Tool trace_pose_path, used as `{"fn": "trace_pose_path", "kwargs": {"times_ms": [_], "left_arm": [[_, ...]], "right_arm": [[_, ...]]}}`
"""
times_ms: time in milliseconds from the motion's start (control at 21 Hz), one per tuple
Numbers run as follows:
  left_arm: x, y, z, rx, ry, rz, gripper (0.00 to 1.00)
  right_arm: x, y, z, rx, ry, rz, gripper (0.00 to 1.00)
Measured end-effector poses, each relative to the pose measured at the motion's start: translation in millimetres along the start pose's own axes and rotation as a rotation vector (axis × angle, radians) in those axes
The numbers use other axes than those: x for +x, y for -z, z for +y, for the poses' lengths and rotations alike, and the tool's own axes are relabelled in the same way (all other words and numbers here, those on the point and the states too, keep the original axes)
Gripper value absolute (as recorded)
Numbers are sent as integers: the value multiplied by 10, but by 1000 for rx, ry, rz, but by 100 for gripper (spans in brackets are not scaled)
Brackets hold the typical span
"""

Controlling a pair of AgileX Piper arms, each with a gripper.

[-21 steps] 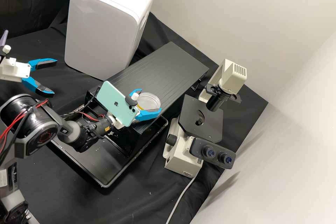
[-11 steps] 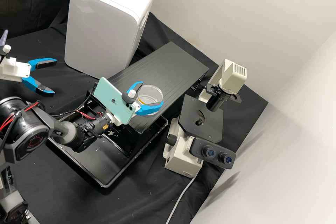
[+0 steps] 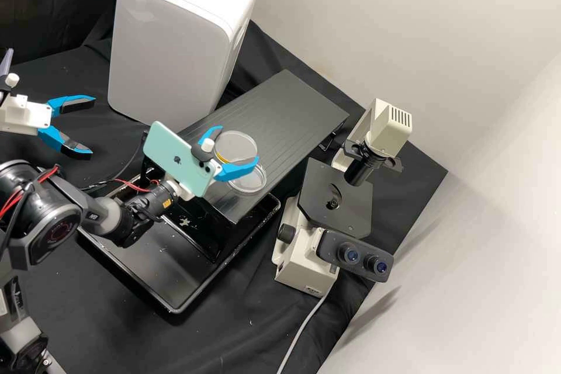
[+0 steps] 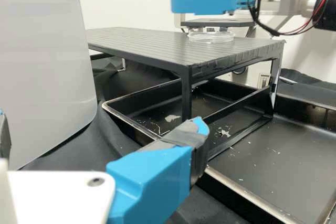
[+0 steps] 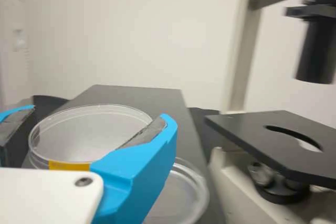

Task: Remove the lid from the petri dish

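My right gripper [image 3: 235, 148] is shut on the clear petri dish lid [image 3: 238, 141], which has a yellow label on its rim. It holds the lid level, above and slightly left of the dish base [image 3: 250, 179]. The base rests near the front edge of the black ribbed platform [image 3: 274, 111]. In the right wrist view the lid [image 5: 86, 132] sits between the blue fingers [image 5: 144, 153], with the base [image 5: 184, 195] below. My left gripper [image 3: 87, 125] hangs open and holds nothing at the far left. From the left wrist view, the lid [image 4: 218, 22] floats over the base [image 4: 210, 36].
The platform stands in a black tray [image 3: 175, 272] with scattered white flecks. A large white box [image 3: 175, 35] rises behind it on the left. A microscope [image 3: 345, 210] with a black stage stands right of the platform, its cable trailing toward the front.
My right gripper rose and drew back to the left with the lid, lifting it off the base, which stayed on the platform. The left gripper hardly moved.
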Motion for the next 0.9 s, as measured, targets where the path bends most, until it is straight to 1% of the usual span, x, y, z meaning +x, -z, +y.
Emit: {"fn": "trace_pose_path", "kwargs": {"times_ms": [95, 190, 285, 428, 475, 570, 713, 903], "left_arm": [[0, 0, 0, 0, 0, 0, 100], [0, 0, 0, 0, 0, 0, 100], [0, 0, 0, 0, 0, 0, 100], [0, 0, 0, 0, 0, 0, 100], [0, 0, 0, 0, 0, 0, 100], [0, 0, 0, 0, 0, 0, 100], [0, 0, 0, 0, 0, 0, 100], [0, 0, 0, 0, 0, 0, 100]], "right_arm": [[-2, 64, -73, -14, 26, 21, 0], [6, 137, -119, -26, 39, 46, 0], [23, 154, -150, -28, 46, 53, 0], [38, 139, -181, -27, 49, 41, 0], [41, 129, -187, -35, 49, 36, 0], [47, 98, -210, -35, 50, 18, 0], [55, 67, -261, -38, 66, 8, 0], [60, 44, -287, -39, 76, 0, 0]]}}
